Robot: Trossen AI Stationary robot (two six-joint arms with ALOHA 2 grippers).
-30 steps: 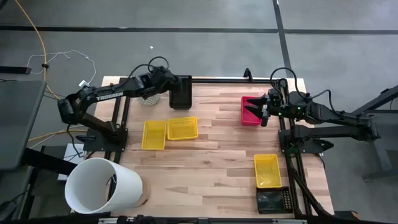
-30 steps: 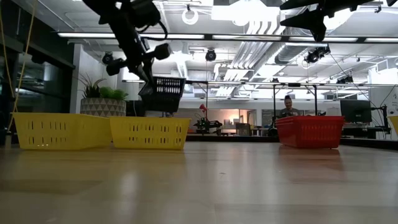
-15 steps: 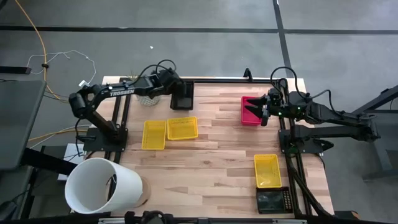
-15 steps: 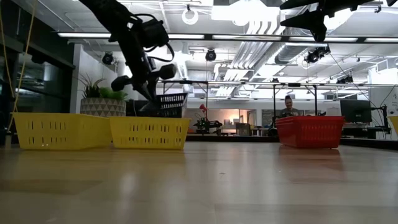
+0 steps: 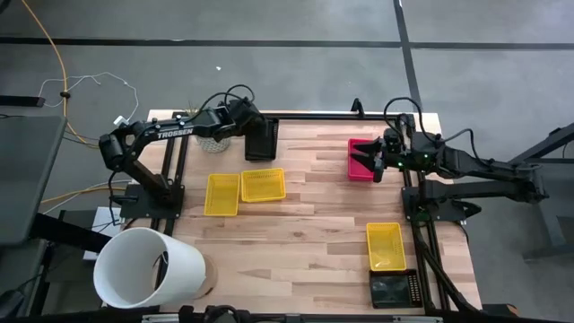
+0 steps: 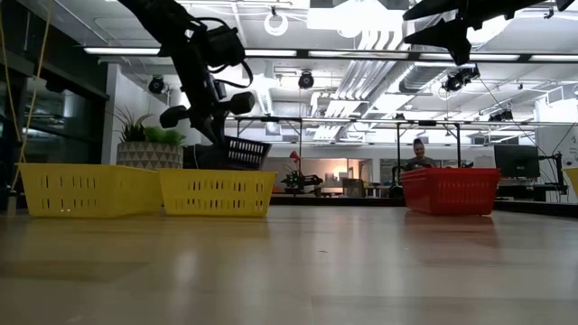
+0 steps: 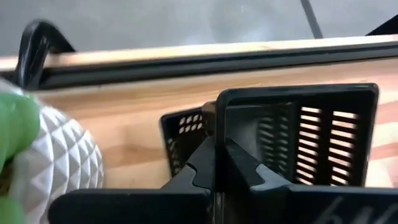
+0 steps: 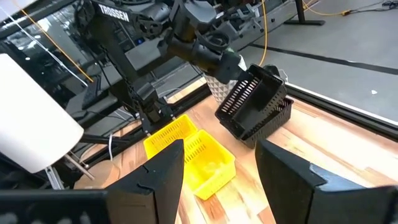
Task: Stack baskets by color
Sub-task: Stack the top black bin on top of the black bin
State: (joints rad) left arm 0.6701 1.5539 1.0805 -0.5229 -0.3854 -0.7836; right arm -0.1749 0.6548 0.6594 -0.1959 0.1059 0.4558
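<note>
While my left gripper [image 5: 254,125] pinches the rim of a black basket [image 5: 262,139], that basket hangs tilted at the table's far edge, nosing into a second black basket [image 8: 268,119] that sits flat beneath it; the right wrist view shows the two overlapping at an angle. Just beside them on the left stands the white-potted plant [image 5: 213,141], close enough to crowd the arm. Nearer to me, two yellow baskets [image 5: 242,189] lie side by side, touching. I see the right gripper [image 5: 379,161] hovering with its fingers spread over the pink-red basket [image 5: 360,160] at the far right, gripping nothing. A third yellow basket [image 5: 385,245] lies near the right front, with another black basket [image 5: 393,289] just beyond it at the front edge. The big white cylinder [image 5: 148,267] stands at the front left corner. I can't see anything inside the baskets.
</note>
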